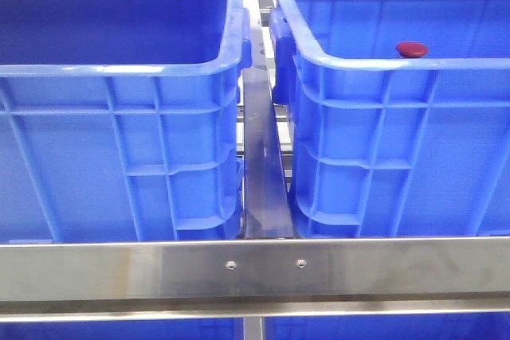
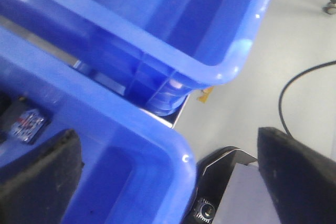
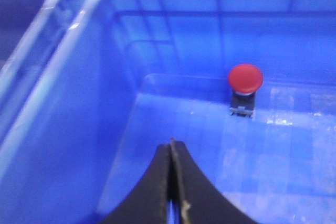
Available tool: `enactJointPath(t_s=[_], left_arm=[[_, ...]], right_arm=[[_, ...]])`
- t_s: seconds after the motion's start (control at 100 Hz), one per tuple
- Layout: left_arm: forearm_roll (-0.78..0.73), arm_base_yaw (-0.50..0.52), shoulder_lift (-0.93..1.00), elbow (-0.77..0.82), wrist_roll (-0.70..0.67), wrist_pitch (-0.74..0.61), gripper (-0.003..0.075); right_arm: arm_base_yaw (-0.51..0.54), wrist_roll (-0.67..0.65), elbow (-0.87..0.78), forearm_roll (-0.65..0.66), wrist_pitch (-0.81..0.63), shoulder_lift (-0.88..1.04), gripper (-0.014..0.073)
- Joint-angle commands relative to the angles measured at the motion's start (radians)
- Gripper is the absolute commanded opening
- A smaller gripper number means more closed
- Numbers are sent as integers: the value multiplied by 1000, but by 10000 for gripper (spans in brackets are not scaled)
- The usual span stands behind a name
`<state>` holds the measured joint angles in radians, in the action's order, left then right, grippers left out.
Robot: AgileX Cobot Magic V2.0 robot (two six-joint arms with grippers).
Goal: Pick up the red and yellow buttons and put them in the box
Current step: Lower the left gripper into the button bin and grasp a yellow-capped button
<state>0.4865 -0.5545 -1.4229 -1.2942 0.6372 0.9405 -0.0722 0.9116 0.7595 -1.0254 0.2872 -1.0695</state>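
A red button [image 3: 245, 78] with a small black base stands on the floor of the right blue crate [image 1: 351, 61], close against one inner wall, with bare floor around its other sides. The right gripper [image 3: 172, 182] hangs above that crate, its black fingers pressed together with nothing between them, well apart from the button. The left crate [image 1: 119, 69] sits just beside it, the two thick rims separated by a narrow gap over a steel rail [image 1: 263, 181]. The left gripper [image 2: 173, 182] hovers above the left crate's rim corner, jaws spread wide and empty. No yellow button can be made out.
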Motion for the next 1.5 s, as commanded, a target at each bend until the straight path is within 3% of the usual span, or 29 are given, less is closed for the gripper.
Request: enactJointPath(t_s=[0.0,0.2,0.63,0.86,1.04,1.49], left_arm=[[-8,1,35,-33,-57,-66,627],[-60,67,37,-46,-152,-99,627],[-205,339,34,-58,-374,-154,627],[-478,341,-25,-60,-637,-153,627],[-610,341,-95,-60,-740,-119,627],[-610,341,-247,-60,-760,-107,627]], right_arm=[[1,8,-13,-30,-7,81,-67],[1,8,-80,-30,-3,194,-67],[1,8,-84,-31,43,219,-67],[1,8,-84,-31,41,219,-67],[1,8,-84,-31,41,219,-67],[1,8,-84,-31,35,219,-67]])
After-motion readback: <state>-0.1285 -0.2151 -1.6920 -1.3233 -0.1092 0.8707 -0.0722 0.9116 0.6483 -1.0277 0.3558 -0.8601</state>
